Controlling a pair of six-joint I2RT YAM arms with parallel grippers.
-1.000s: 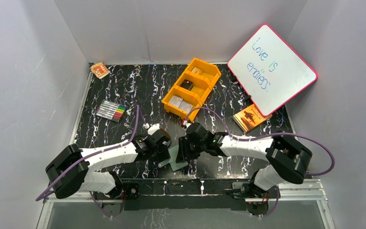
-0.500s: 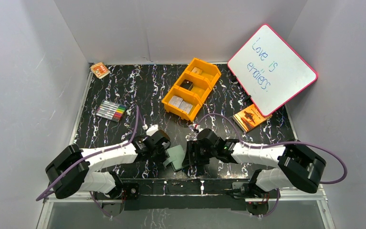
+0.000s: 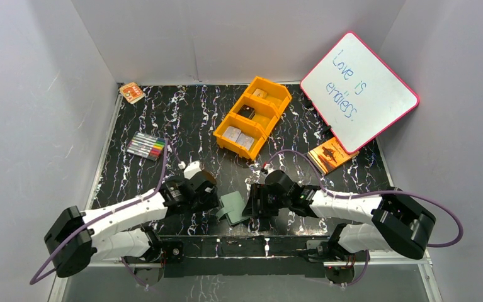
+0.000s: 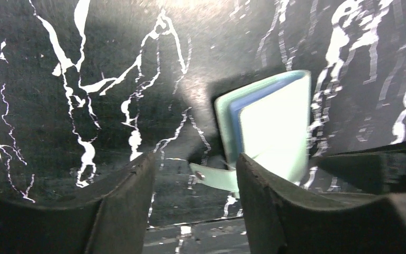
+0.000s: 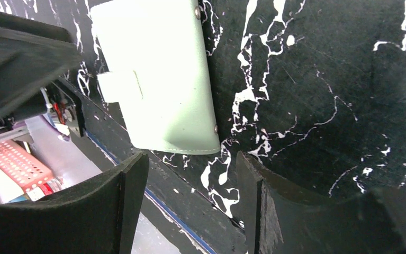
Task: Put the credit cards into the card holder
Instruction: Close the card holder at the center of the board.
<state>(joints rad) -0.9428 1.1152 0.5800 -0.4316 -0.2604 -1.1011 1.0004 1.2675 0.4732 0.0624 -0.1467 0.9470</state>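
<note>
Left end effector [image 3: 213, 200] farther left

Found holder [image 3: 232, 207] at table's [image 3: 188, 119] near edge, between left fingers [image 4: 121, 206] and right fingers [image 5: 274, 211]. Noted tray [image 3: 232, 146] behind it, cards [image 3: 233, 134] inside; markers [image 3: 146, 146] left of tray; packet [image 3: 131, 92] in far-left corner; book [image 3: 332, 154] right, under whiteboard [image 3: 358, 91].

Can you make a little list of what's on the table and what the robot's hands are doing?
card holder: folded, lying on the table between the two grippers
credit cards: in the orange tray
left gripper: open, holding nothing
right gripper: open, holding nothing
markers: on the left side of the table
</note>
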